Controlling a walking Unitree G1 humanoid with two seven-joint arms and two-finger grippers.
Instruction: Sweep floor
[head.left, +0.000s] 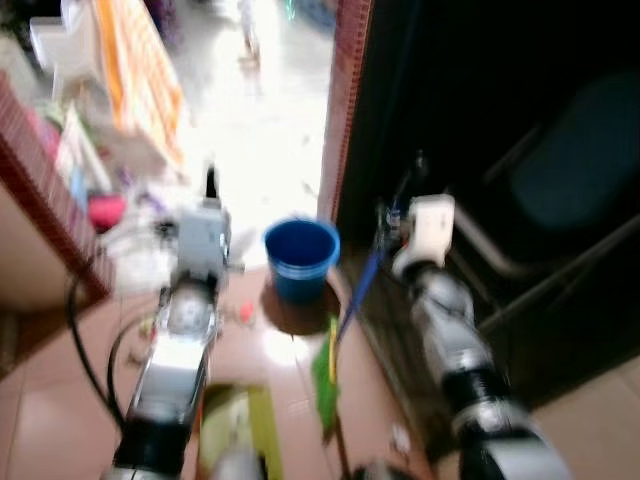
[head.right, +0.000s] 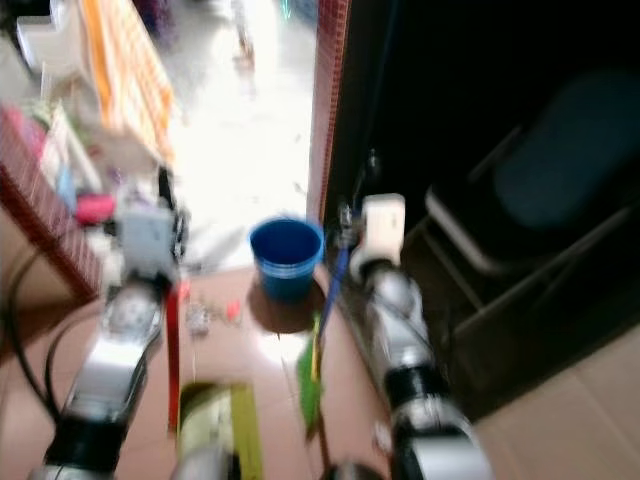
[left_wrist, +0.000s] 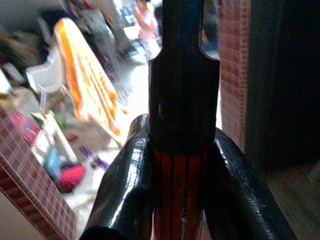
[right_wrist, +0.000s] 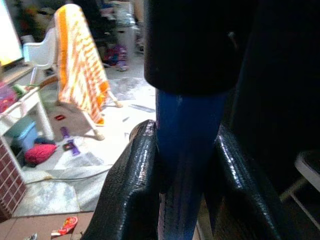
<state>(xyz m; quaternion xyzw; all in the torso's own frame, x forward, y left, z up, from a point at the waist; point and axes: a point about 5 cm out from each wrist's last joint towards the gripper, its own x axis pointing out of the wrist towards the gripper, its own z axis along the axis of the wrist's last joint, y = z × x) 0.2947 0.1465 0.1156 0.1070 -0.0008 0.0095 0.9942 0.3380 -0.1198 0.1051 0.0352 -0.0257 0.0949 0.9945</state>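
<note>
Right now my left gripper (left_wrist: 180, 200) is clamped around a red handle (left_wrist: 180, 195) that runs up into a black grip section; I read it as the dustpan handle, since in the head views a red shaft (head.right: 172, 350) drops from that gripper towards a yellow-green dustpan (head.right: 225, 425) on the tiled floor (head.left: 40, 420) near the bottom edge of the picture. My right gripper (right_wrist: 182, 190) is closed on a blue broom handle (right_wrist: 185, 145), black fingers (right_wrist: 127, 190) pressed to either side of it. In the left eye view the blue handle (head.left: 362, 285) slants down from that gripper to a green broom head (head.left: 326, 385), which sits on the tiles just right of the dustpan.

Beyond both grippers, a blue bucket (head.left: 301, 258) stands on the floor between the arms, close to the foot of a red brick pillar (head.left: 345, 110). Small bits of litter (head.right: 205, 315) lie on the tiles left of the bucket. To my right is a dark recess with a folding chair (head.left: 560, 200). Past the bucket the floor is brightly lit, and an orange striped cloth (head.left: 140, 70) hangs over a stand at the upper left, beside a white plastic chair (right_wrist: 37, 52). A low tiled wall (left_wrist: 30, 185) runs along my left. The head views are blurred.
</note>
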